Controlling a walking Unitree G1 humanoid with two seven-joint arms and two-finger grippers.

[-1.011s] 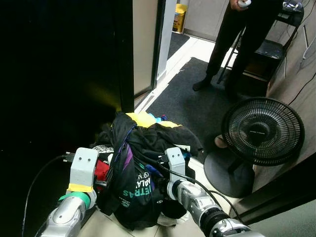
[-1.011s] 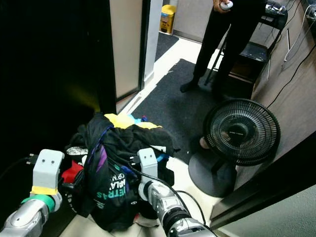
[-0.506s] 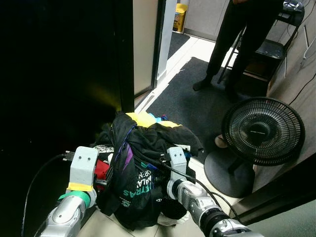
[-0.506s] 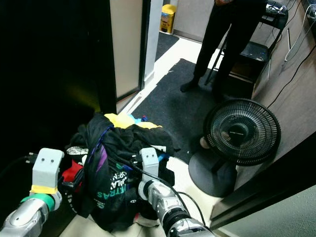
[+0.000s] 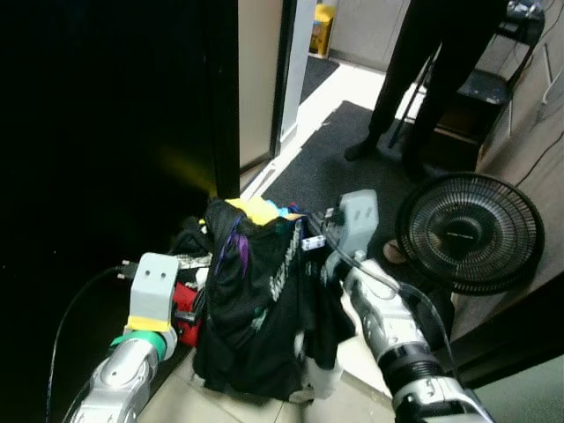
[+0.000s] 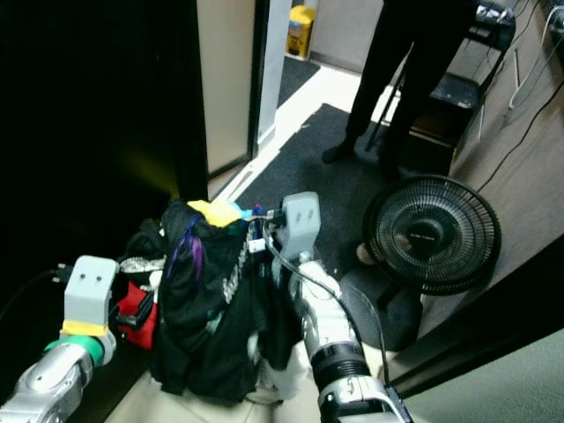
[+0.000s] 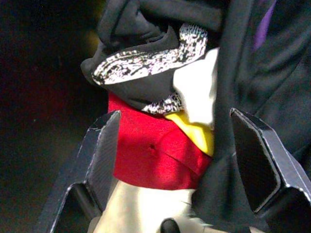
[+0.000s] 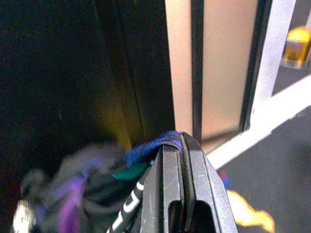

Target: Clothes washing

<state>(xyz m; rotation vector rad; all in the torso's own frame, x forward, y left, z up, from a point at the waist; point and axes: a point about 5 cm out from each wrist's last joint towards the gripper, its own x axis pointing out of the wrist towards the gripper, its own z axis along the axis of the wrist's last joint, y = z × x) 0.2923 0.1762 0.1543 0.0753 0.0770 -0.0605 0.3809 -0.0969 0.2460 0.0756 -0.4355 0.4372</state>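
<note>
the clothes pile (image 5: 251, 326) sits on the pale tiled floor (image 5: 352, 410) at the foot of a dark doorway, close in front of the robot, and it lies between the two arms. the right gripper (image 8: 172, 160) is up at the top of the heap, on its right side, with its two black fingers pressed together on a fold of dark garment with a blue edge (image 8: 155, 143); the right wrist view shows the cloth pinched between the closed tips. a black garment (image 5: 264, 300) with pale lettering hangs down from that grip in a long drape, so its long axis runs roughly vertical, from the gripper toward the floor. the right arm looks the nearer and the one at work.

the left gripper (image 7: 175, 145) is low at the left side of the pile, fingers spread wide apart and holding nothing. in its wrist view a red cloth (image 7: 150, 155) lies straight ahead between the fingers, with a yellow scrap (image 7: 197, 133) and a black-and-white patterned piece (image 7: 146, 63) just beyond; whether the fingers touch the cloth cannot be told.

judging from this, the step in hand is lifting one garment clear of the heap, and the drape may drag others along.

a standing fan (image 5: 471, 231) rests on the dark mat (image 5: 339, 185) to the right, and a person's legs (image 5: 423, 70) stand farther back.
</note>
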